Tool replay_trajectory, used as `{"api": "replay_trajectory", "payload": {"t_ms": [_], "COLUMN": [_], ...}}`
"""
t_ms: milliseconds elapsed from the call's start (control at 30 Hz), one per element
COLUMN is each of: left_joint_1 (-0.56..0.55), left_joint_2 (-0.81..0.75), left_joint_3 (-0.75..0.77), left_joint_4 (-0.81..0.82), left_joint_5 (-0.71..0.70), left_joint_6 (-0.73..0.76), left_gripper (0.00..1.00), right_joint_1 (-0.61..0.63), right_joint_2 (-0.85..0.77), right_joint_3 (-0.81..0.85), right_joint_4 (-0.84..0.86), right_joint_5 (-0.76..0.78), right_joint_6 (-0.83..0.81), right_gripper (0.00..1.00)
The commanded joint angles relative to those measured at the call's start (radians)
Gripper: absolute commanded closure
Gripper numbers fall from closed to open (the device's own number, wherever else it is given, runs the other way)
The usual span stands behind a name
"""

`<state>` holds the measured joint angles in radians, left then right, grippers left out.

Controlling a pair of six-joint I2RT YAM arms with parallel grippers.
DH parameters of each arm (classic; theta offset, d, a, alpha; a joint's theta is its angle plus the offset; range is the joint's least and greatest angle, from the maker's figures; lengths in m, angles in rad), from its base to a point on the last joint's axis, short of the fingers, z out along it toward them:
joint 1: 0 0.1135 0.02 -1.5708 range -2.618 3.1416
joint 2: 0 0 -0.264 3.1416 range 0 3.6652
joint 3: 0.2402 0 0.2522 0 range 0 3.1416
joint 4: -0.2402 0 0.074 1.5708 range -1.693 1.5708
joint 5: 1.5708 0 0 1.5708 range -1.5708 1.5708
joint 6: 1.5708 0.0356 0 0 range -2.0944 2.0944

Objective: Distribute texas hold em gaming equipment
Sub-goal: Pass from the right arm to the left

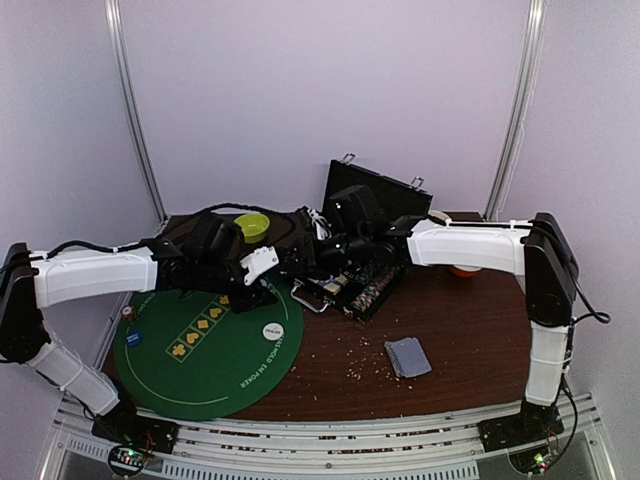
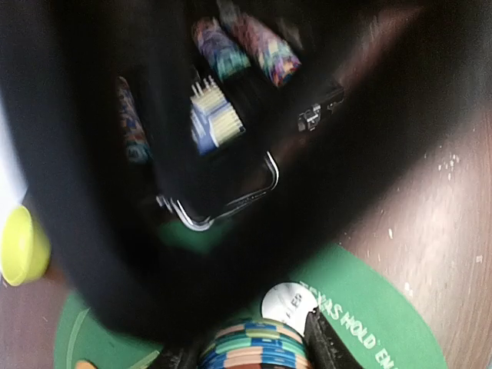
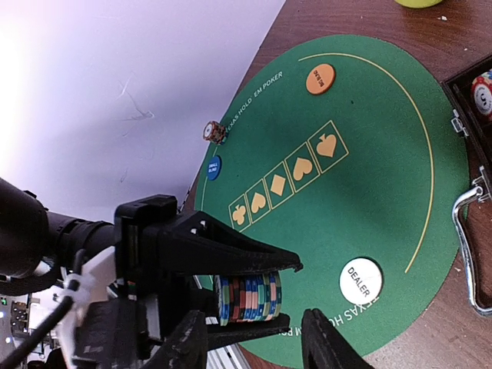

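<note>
Chips point(image 3: 247, 297) striped blue, green, orange and red form one stack, clamped on edge in the left gripper point(image 2: 252, 354) above the green mat point(image 3: 369, 154). The right gripper point(image 3: 256, 342) has its jaws apart either side, and its body blocks much of the left wrist view. One white dealer disc point(image 1: 272, 330) lies just right, then the open case point(image 1: 400, 200), then one grey-blue card pile point(image 1: 407, 357).
</note>
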<state>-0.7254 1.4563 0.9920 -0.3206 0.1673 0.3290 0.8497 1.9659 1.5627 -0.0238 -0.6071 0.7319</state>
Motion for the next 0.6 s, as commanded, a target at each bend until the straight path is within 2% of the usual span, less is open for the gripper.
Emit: {"api": "replay_trajectory", "payload": {"t_ms": [0, 167, 333, 567], "left_joint_1": [0.006, 0.007, 0.029, 0.03], "left_joint_2": [-0.003, 0.028, 0.091, 0.035], "left_joint_3": [-0.023, -0.005, 0.051, 0.033], "left_joint_4": [-0.025, -0.073, -0.213, -0.339], "left_joint_5": [-0.029, -0.1, -0.118, -0.092], "left_joint_6": [-0.015, -0.05, -0.158, -0.304], "left_gripper": [1.0, 1.0, 1.0, 1.0], "right_joint_1": [-0.015, -0.033, -0.043, -0.067], "right_joint_2": [-0.044, -0.068, -0.106, -0.189], "right_joint_3": [-0.024, -0.046, -0.036, -0.07], "right_joint_4": [0.013, -0.018, -0.179, -0.314], "right_joint_5": [-0.046, -0.001, 0.126, 0.266], "right_joint_6": [-0.021, -0.047, -0.15, -0.247], "right_gripper": [0.56, 0.56, 0.55, 0.54]}}
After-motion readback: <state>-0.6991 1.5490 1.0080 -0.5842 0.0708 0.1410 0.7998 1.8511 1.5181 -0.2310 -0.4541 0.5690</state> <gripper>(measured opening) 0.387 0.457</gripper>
